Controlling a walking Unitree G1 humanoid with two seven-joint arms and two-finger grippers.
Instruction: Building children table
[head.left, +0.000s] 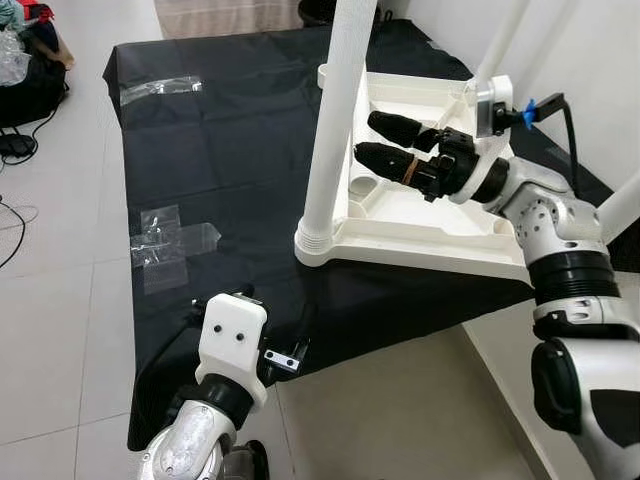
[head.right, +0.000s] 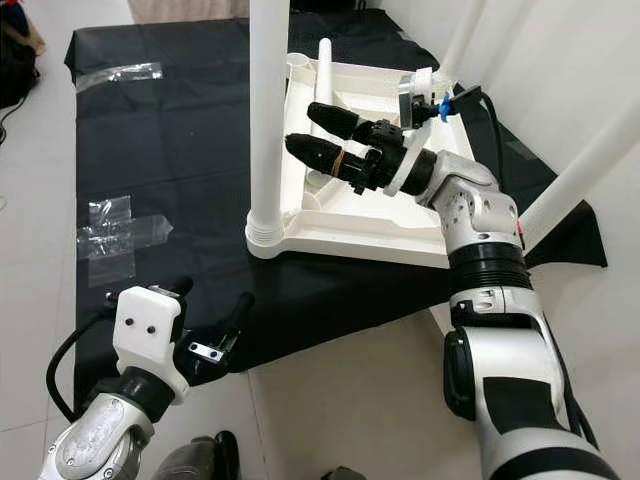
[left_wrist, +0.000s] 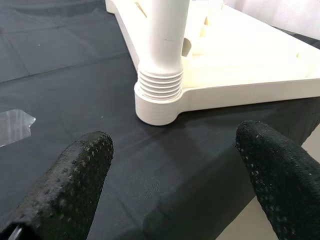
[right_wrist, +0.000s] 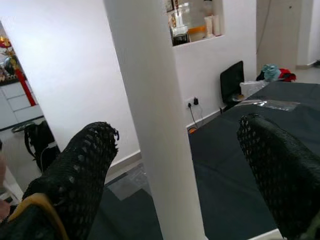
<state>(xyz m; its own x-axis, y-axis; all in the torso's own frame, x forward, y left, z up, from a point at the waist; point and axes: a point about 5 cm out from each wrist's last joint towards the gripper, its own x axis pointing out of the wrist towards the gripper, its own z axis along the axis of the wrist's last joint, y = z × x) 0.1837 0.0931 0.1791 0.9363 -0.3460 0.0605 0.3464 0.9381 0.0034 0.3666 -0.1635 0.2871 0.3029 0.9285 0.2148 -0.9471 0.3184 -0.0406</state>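
A white children's table (head.left: 430, 225) lies upside down on a black cloth (head.left: 230, 170), with its legs pointing up. The near-left leg (head.left: 335, 120) stands in a threaded socket (left_wrist: 159, 87) at the table's corner. My right gripper (head.left: 365, 137) is open above the underside and points at this leg, a little to its right. In the right wrist view the leg (right_wrist: 155, 125) stands between the two fingers (right_wrist: 75, 170), apart from both. My left gripper (head.right: 215, 293) is open and low over the cloth's near edge, facing the socket from a short way off.
Two more legs (head.left: 500, 40) (head.left: 620, 205) rise at the back and right. Clear tape patches (head.left: 165, 240) lie on the cloth. Bags and cables (head.left: 25, 80) sit on the tiled floor at far left. A white wall runs along the right.
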